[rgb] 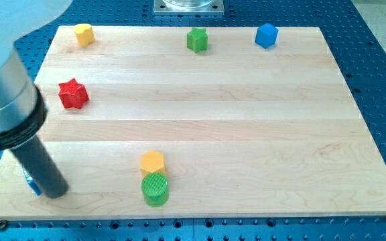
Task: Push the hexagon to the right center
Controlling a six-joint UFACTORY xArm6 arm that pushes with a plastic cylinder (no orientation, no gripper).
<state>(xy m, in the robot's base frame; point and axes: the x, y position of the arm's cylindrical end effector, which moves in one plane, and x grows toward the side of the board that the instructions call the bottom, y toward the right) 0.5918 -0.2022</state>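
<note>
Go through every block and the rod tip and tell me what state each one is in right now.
yellow hexagon: touching green cylinder
green cylinder: upright, near bottom edge
red star: alone, view's left
yellow block: top-left corner
green star: top edge
blue cube: top right
blue block: mostly hidden behind rod
my tip: bottom-left, touching no visible block

I am working in what looks like a robotics lab: a pale wooden counter point(246, 100) sits on a blue perforated metal breadboard base point(380, 60), with a grey metal mounting plate point(189, 7) at the view's top edge.
</note>
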